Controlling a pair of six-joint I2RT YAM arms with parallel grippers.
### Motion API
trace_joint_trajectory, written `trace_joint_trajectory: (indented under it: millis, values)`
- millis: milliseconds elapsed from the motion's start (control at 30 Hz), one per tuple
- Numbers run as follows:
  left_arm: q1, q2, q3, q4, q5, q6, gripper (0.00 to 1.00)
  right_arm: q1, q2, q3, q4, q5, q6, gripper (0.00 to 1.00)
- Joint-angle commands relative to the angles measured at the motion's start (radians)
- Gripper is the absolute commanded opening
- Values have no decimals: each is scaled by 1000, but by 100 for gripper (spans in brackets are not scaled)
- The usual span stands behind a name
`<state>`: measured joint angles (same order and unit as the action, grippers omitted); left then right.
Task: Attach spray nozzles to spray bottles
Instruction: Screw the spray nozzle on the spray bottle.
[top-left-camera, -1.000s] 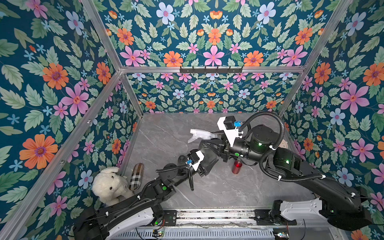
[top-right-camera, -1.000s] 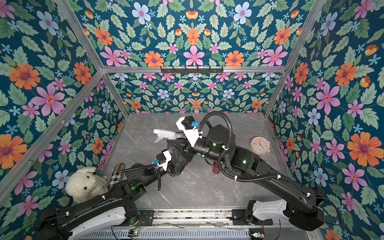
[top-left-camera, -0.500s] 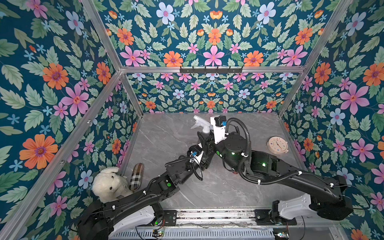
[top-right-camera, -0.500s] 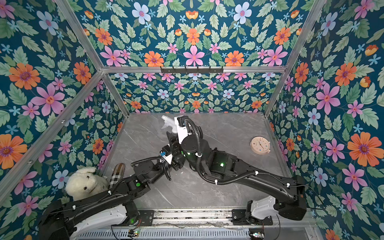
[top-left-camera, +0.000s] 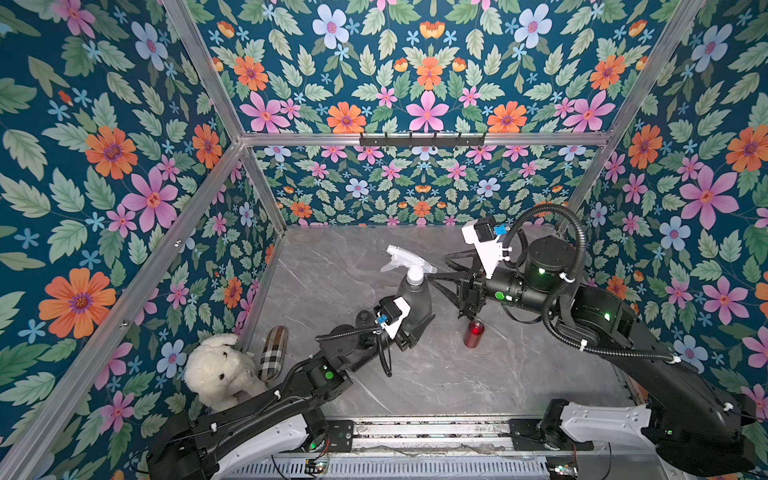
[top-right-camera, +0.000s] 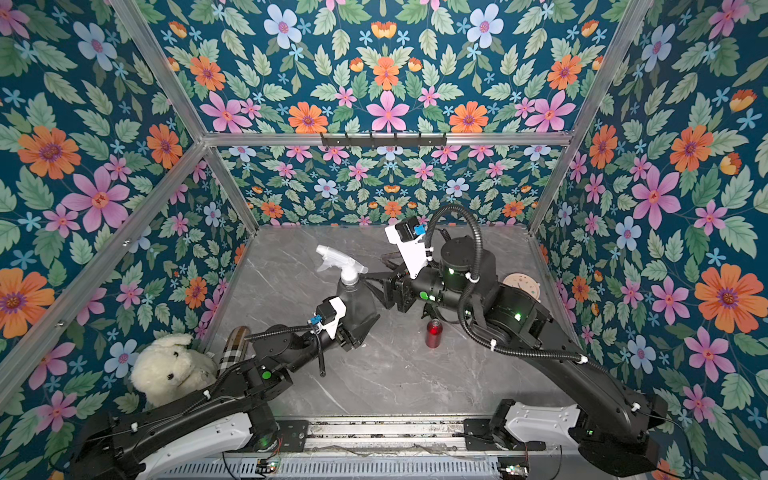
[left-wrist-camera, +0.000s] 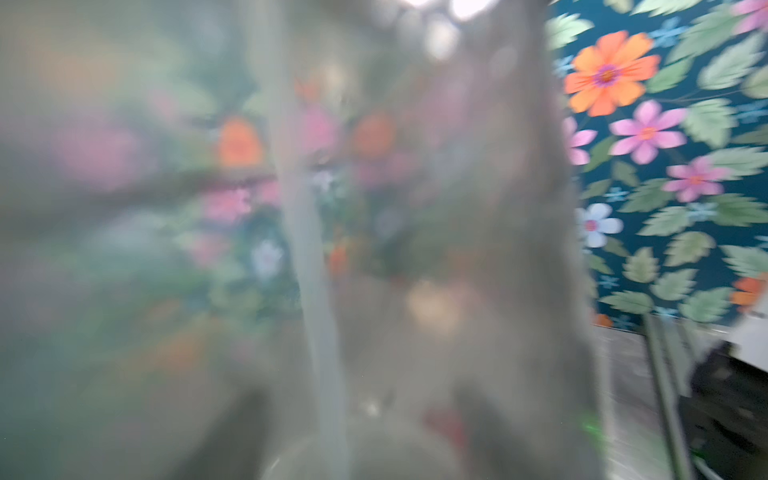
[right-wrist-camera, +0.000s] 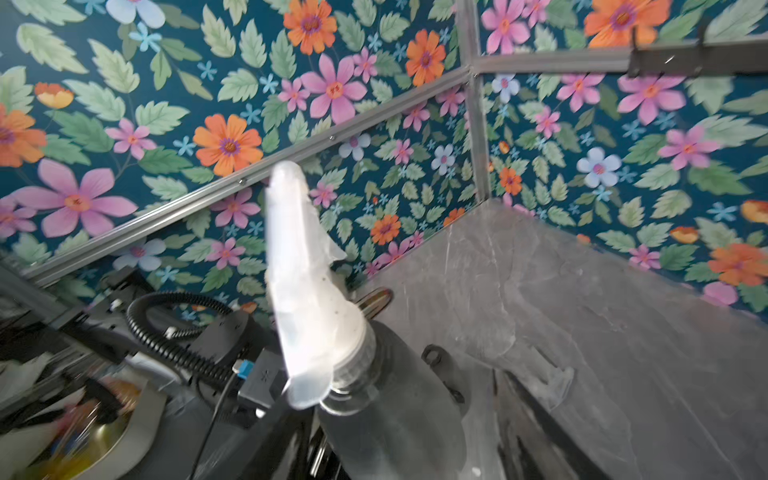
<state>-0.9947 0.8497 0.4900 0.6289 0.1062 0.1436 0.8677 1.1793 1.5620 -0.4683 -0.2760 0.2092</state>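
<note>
My left gripper (top-left-camera: 409, 336) is clamped on the lower body of the smoky grey bottle (top-left-camera: 415, 300), near the middle of the table (top-left-camera: 457, 374). In my left wrist view the bottle (left-wrist-camera: 374, 249) fills almost the whole picture as a blur, so I read the hold from both top views. I cannot tell whether the bottle's base rests on the table. The white nozzle (top-left-camera: 405, 259) sits on the bottle's neck with its collar down over the mouth, and my right wrist view shows the same nozzle (right-wrist-camera: 307, 270) on the bottle (right-wrist-camera: 395, 415). Whether it is screwed tight I cannot tell. My right gripper (top-left-camera: 438, 268) lies level just beside the neck on its right, jaws spread wide with nothing between them, one fingertip close to the neck but not touching the nozzle. The small red bottle (top-left-camera: 473, 332) stands upright on the table with no nozzle on it, near the grey bottle and below my right gripper. A plush toy (top-left-camera: 220, 370) and a plaid case (top-left-camera: 274, 353) sit against the left wall.
</note>
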Motion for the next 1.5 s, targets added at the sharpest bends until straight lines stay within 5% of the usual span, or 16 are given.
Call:
trace_joint_trajectory:
  millis: [0, 300, 467, 900, 1167, 1467]
  values:
    - [6, -12, 8, -18, 175, 13, 0, -32, 9, 32, -16, -323, -51, 69]
    - [13, 6, 32, -52, 227, -9, 0, -32, 81, 95, -36, -479, -106, 61]
    - [13, 11, 32, -36, 162, -9, 0, 16, 87, 92, -42, -301, -113, 41]
    - [13, 30, 39, 14, 35, 7, 0, 232, 136, 59, -39, 87, -167, 24]
    - [11, 85, 58, 53, -119, 14, 0, 374, 261, 60, 47, 640, -9, 28]
    - [13, 61, 36, 55, -103, 8, 0, 361, 110, 50, 89, 466, -197, 63]
